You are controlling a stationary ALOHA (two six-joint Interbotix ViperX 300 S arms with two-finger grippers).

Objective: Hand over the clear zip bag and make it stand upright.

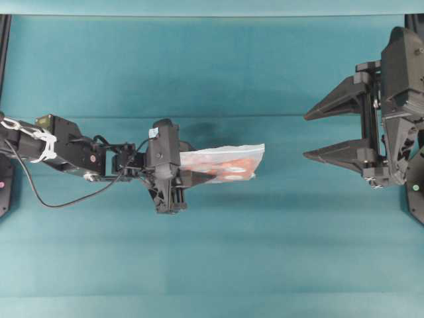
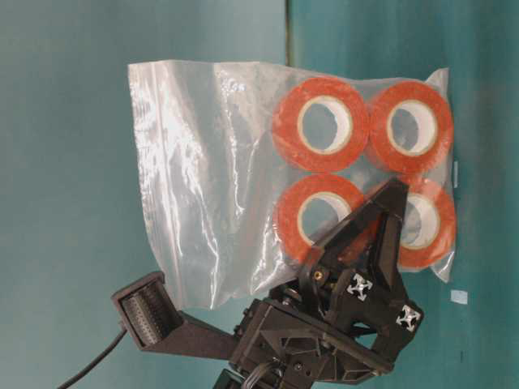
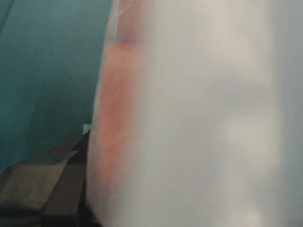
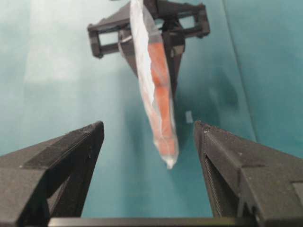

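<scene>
Clear zip bag [image 1: 225, 162] hangs above the teal worktop [image 1: 212, 252], pinched by the left gripper [image 1: 189, 173]. No writing is readable on its orange rolls [image 2: 320, 123]. The right gripper [image 1: 317, 136] waits apart near the right edge, fingers spread.

Bare worktop [image 1: 285, 218] between right gripper [image 1: 317, 136] and bag [image 1: 225, 162]; nothing blocking that gap. Left gripper [image 1: 189, 173] crowding bag's near end; far end free.

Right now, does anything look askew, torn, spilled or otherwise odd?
Nothing stands out. The left claw holds the clear zip bag off the table, its four orange rolls bunched at one end. The right claw waits open, apart from it.
</scene>
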